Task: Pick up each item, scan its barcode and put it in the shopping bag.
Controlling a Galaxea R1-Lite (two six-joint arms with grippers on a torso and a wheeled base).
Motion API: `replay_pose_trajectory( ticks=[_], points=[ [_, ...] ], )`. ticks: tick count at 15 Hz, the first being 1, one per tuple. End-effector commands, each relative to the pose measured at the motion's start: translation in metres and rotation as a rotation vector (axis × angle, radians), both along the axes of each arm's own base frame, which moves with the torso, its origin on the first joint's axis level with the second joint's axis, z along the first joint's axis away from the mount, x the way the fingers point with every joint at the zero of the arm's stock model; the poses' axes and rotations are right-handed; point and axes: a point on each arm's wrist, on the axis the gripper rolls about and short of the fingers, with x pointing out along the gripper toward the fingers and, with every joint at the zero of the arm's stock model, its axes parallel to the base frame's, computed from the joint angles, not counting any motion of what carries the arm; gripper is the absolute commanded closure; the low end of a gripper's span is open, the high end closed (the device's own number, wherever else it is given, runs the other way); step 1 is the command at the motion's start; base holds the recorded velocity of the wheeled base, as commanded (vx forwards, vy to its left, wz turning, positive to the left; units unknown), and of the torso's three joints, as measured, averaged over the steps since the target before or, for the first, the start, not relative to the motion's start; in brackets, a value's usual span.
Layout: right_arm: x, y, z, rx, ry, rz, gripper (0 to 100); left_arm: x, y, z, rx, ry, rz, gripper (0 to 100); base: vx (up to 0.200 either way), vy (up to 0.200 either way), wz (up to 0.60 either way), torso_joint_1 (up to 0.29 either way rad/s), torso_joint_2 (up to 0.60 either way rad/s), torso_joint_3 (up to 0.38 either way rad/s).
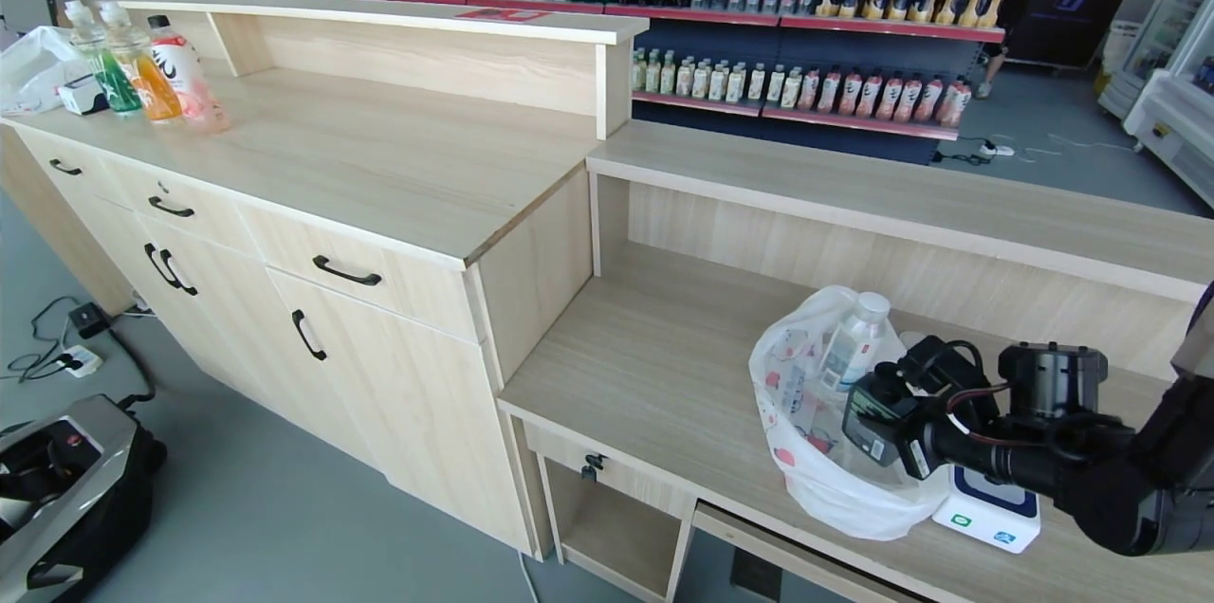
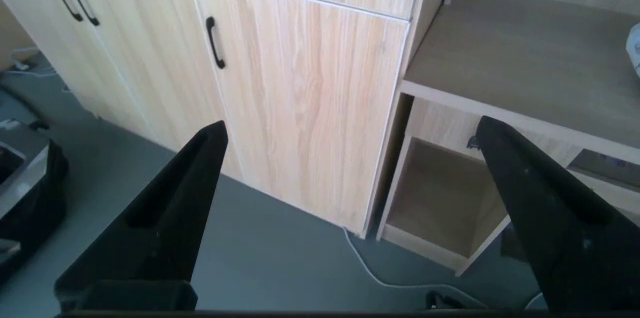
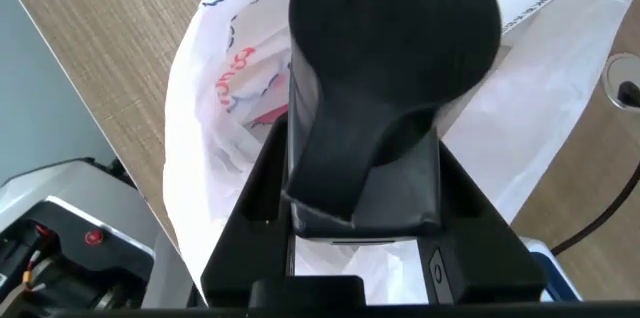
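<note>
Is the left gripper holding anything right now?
No, the left gripper is open: its fingers stand wide apart, with only the cabinet door and the floor between them.

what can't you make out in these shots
- Right wrist view: the black pump bottle in the right gripper covers most of the inside of the shopping bag.
- Head view: the right arm hides part of the bag and of the white box.
- Head view: barcodes on the three counter bottles are too small.
</note>
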Motion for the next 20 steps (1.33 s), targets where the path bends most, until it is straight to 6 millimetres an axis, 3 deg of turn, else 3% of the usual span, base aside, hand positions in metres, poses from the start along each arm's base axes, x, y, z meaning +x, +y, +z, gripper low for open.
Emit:
replay_pose_trajectory(
  ticks=[1,9,19,20],
  points=[
    [0.003,0.001,-0.014,0.001,0.039,0.003,100,0.0,0.0,0.0,0.0,0.001,0.001,0,0.0,0.0,0.0,0.0,0.0,0.0],
    [0.007,0.003,-0.044,0.053,0.099,0.002,100,0.0,0.0,0.0,0.0,0.001,-0.001,0,0.0,0.0,0.0,0.0,0.0,0.0],
    [0.008,-0.005,-0.051,0.062,0.118,-0.029,100,0.0,0.0,0.0,0.0,0.001,-0.001,0,0.0,0.0,0.0,0.0,0.0,0.0],
    [0.008,-0.005,-0.051,0.062,0.12,-0.029,0,0.0,0.0,0.0,0.0,0.001,0.001,0,0.0,0.0,0.0,0.0,0.0,0.0]
  ],
)
